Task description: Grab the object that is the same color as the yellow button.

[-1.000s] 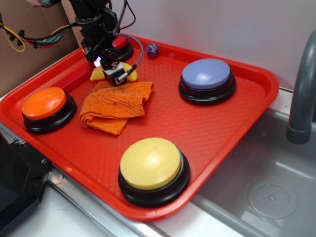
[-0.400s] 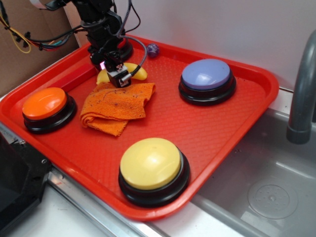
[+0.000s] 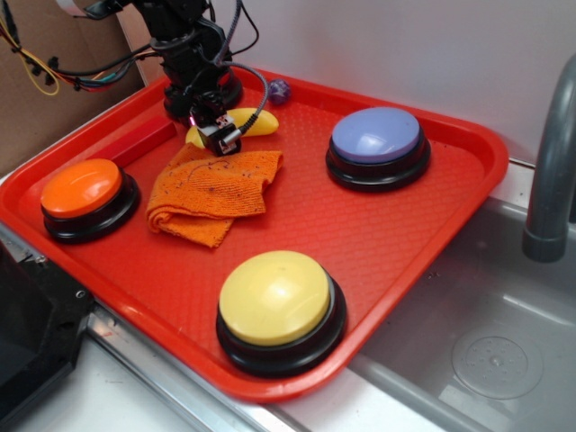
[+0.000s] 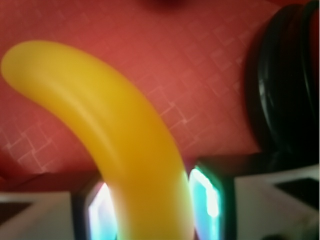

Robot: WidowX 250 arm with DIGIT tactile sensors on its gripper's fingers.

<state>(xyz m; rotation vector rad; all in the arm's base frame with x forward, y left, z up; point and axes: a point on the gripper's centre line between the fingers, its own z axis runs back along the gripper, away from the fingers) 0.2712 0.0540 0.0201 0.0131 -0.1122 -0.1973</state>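
A red textured plastic tray [image 3: 432, 216] filled most of the exterior frame. The black robot gripper [image 3: 219, 135] stood in the upper left of that frame, at the tray's far side, and was pinching a small curved yellow plastic toy banana [image 3: 247, 123]. In the wrist view the banana [image 4: 115, 130] ran from the upper left of the frame down to the bottom centre, where it passed between the two fingers [image 4: 207, 192], one on each side and close against it. Whether the banana rested on the tray or hung just above it could not be settled from either view.

A crumpled orange woven cloth [image 3: 211, 193] lay just below the gripper in the exterior frame. The large pale-yellow domed push button on a black round base [image 3: 279, 306] sat at lower centre, well apart from the banana. An orange domed button on a black base [image 3: 83, 193] sat at the left edge of the tray. A purple domed button on a black base [image 3: 378, 144] sat at upper right. A small dark purple object [image 3: 279, 90] lay near the tray's far rim, beside the arm. A black round base [image 4: 280, 80], probably of another button, showed at the right of the wrist frame. A grey tap spout [image 3: 549, 180] stood at the right edge over a steel sink [image 3: 486, 351].
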